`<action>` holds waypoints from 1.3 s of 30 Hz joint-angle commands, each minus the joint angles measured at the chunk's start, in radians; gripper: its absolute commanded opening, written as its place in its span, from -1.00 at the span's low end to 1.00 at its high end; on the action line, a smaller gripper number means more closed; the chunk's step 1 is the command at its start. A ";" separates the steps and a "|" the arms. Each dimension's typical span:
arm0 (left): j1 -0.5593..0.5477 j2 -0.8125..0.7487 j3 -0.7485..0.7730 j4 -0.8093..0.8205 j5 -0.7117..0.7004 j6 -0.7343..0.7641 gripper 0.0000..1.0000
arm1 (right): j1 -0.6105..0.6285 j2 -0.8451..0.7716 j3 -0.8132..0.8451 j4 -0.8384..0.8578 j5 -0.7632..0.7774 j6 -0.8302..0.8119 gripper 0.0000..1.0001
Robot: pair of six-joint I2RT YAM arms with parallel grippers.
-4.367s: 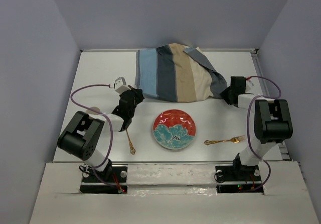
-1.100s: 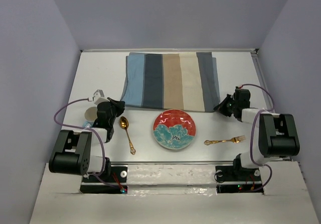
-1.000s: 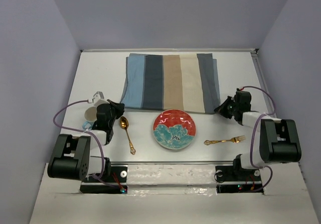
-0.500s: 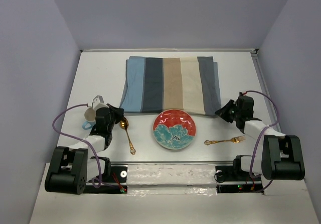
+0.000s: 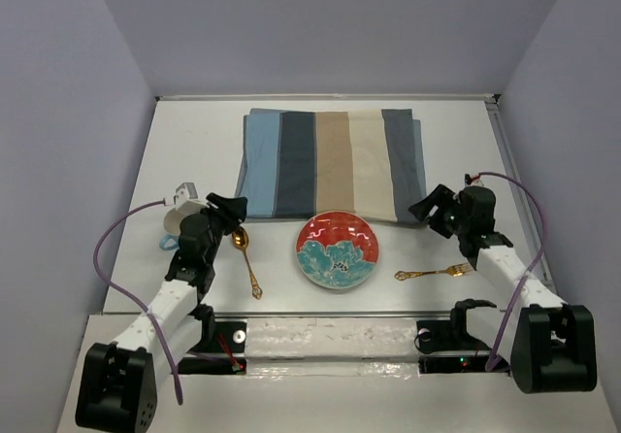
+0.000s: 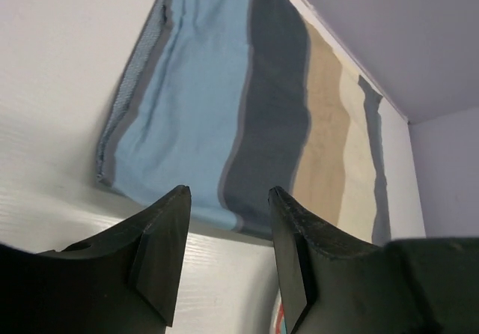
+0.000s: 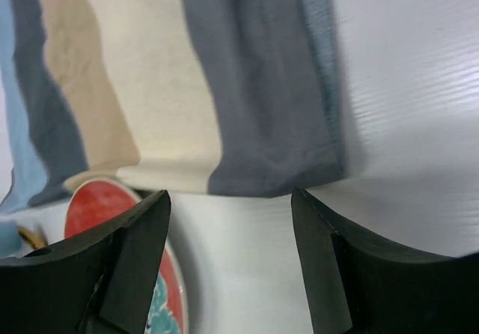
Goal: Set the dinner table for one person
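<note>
So the tabletop [image 5: 194, 142] is the big one here: white, matte, and spread under everything, with both arms bolted at its near edge. We reckon it's rigid and heavy. There's nothing on it to grab, and it's smooth enough that stuff may slide.

The striped mat [image 5: 330, 161] lies flat at the far middle. It looks soft and floppy, so we'd pinch it at the corners. The red and teal plate [image 5: 337, 249] sits right at the mat's near edge. It's probably ceramic, slick and breakable, so we'd take it by the rim.

The gold spoon [image 5: 247, 263] is left of the plate and the gold fork [image 5: 434, 273] is right of it. Both look thin and light, and mid-handle seems the best spot.

The left pincer [image 6: 228, 195] and right pincer [image 7: 228, 199] hover by the mat's near corners, jaws wide, holding nothing.
</note>
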 commanded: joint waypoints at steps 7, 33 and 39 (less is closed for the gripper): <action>-0.185 -0.186 0.161 -0.188 -0.112 0.058 0.12 | 0.288 0.051 -0.004 -0.010 -0.080 0.015 0.53; -0.205 -0.304 0.675 -0.577 -0.072 0.487 0.50 | 0.425 0.084 -0.052 0.188 -0.480 0.127 -1.00; -0.205 -0.347 0.594 -0.525 -0.117 0.494 0.53 | 0.425 -0.035 0.164 0.130 -0.450 0.193 -1.00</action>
